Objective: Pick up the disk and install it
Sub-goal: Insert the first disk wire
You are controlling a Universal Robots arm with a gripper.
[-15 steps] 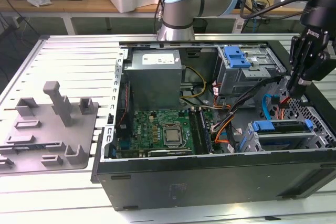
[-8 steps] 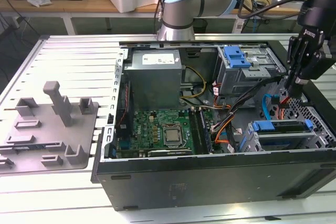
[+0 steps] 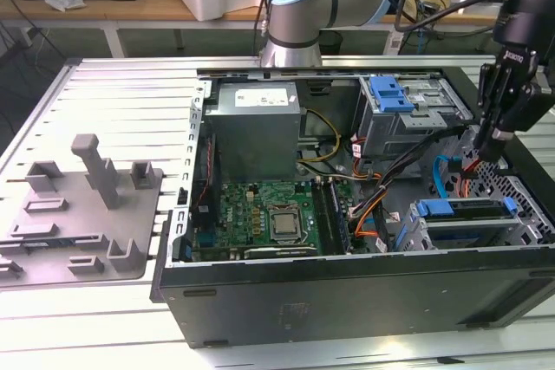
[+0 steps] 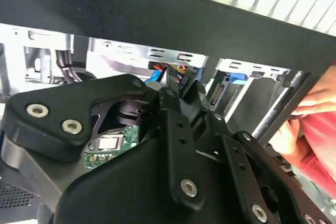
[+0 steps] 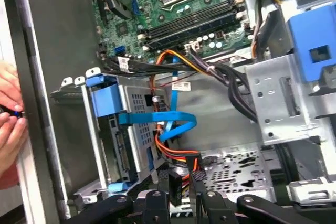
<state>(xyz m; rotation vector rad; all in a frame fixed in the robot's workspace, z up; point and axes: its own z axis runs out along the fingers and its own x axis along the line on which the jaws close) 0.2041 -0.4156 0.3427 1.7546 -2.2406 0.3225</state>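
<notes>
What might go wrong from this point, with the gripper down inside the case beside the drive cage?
1. The gripper hangs among the blue data cable and orange power wires; a move could snag or tug them.
2. A person's hands are outside the case, beyond the wall near the drive cage where the disk seems to sit; the arm might strike them.
</notes>
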